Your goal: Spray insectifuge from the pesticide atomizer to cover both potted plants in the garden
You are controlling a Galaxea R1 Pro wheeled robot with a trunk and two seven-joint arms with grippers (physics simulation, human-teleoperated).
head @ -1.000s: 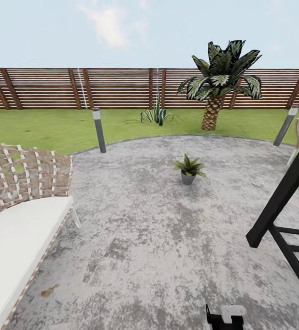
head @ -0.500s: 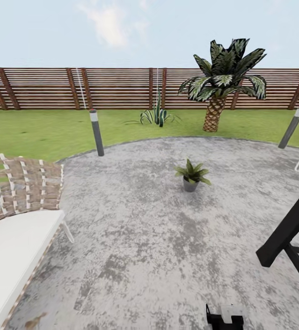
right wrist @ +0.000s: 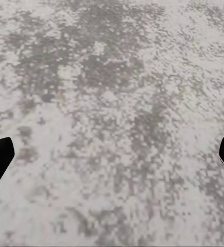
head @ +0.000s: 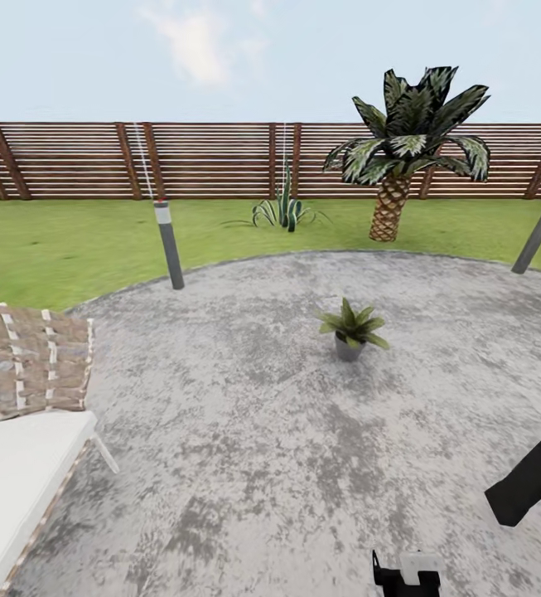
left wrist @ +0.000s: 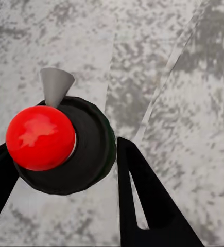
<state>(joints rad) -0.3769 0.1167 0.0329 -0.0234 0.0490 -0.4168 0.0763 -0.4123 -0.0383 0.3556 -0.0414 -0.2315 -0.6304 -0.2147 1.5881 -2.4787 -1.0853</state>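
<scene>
While the left tool [left wrist: 65,170] is closed around the pesticide atomizer [left wrist: 65,149], a dark round body with a red ball top and a grey cone nozzle pinched between its two black fingers, the right tool [right wrist: 112,154] hangs with its fingers spread wide apart and nothing between them, only mottled grey paving below. Ahead of both tools, one potted plant [head: 351,329] stands upright in its small grey pot on the round paved patio [head: 245,431], well apart from the robot. Farther beyond it, on the green lawn [head: 71,249] of the garden, rise a tall palm [head: 403,149] and a spiky striped plant [head: 285,209], with a brown slatted fence [head: 212,159] behind them. Two short grey bollard lights [head: 169,245] stand at the patio's edge. To the left tool's side sits a woven chair [head: 30,373] with a white cushion; to the right tool's side, a black frame [head: 535,481] juts in. A black and white part of the robot [head: 407,572] shows nearest the viewer.
</scene>
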